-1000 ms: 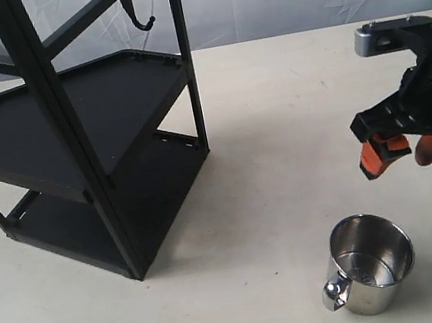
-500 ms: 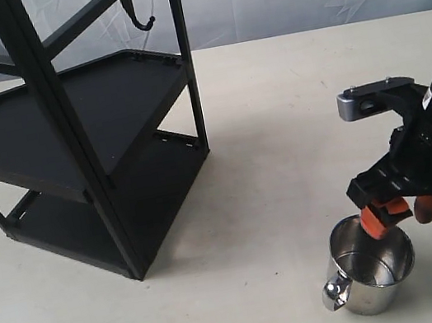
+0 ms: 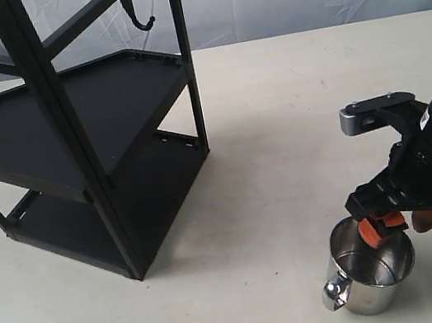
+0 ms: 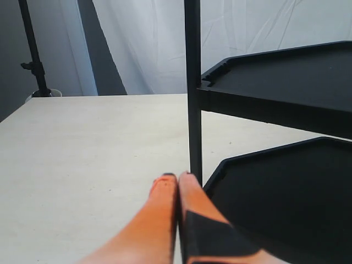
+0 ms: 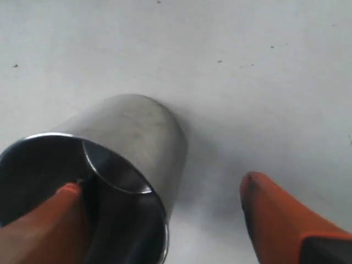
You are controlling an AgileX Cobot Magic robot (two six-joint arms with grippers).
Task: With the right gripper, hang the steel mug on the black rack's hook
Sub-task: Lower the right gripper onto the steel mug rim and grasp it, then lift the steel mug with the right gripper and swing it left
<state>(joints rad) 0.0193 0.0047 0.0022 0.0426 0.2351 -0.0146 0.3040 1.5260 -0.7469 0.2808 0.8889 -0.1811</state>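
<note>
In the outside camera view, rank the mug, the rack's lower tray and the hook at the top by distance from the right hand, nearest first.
1. Mug: right under the right hand, one finger inside its rim.
2. Lower tray: to the left, on the table.
3. Hook: farthest, high at the rack's top bar.

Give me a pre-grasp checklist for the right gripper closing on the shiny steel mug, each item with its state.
1. Shiny steel mug upright on the table: ok.
2. Right gripper open, one orange pad inside the rim, the other outside the wall: ok.
3. Pads touching the wall: not yet.
4. Loop handle clear of the fingers, on the mug's opposite side: ok.
5. Slim black hook on the tall black rack free: ok.
6. Left gripper shut, beside the rack post, away from the mug: ok.
</note>
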